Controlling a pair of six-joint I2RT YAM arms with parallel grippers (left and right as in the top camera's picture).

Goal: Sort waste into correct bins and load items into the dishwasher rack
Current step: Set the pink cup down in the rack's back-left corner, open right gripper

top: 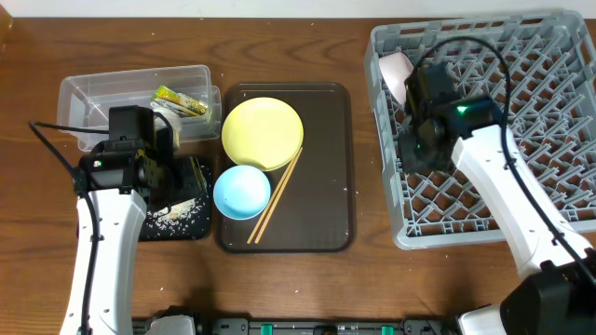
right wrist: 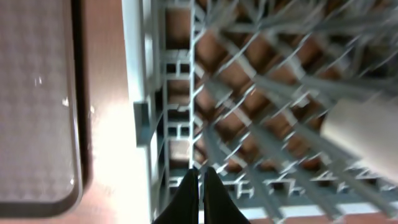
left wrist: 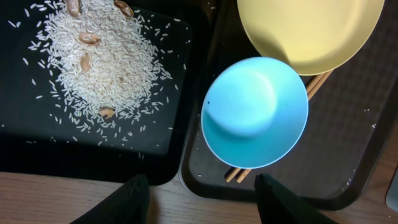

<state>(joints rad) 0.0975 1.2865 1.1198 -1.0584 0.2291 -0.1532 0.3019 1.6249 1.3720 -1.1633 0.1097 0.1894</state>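
My left gripper [top: 177, 181] is open and empty over the black tray [top: 182, 225], its fingertips [left wrist: 202, 202] near the front edge. A heap of rice-like bits [left wrist: 93, 56] lies on that tray [left wrist: 37, 143]. The light blue bowl [top: 242, 192] [left wrist: 255, 112], the yellow plate [top: 263, 133] [left wrist: 311, 31] and the two chopsticks [top: 277, 195] [left wrist: 239, 174] sit on the brown serving tray. The green-and-orange wrapper [top: 180, 100] lies in the clear tub [top: 93, 93]. My right gripper [top: 408, 154] [right wrist: 201, 186] is shut and empty over the left side of the dishwasher rack [top: 559, 56] [right wrist: 168, 74]. A pale pink bowl [top: 396, 70] stands in the rack's back left corner. The green cup is out of view.
The brown serving tray [top: 326, 167] [right wrist: 37, 106] [left wrist: 348, 143] lies between the black tray and the rack. A strip of bare wood [top: 368, 167] separates it from the rack. A blurred pale object [right wrist: 360, 130] shows inside the rack in the right wrist view.
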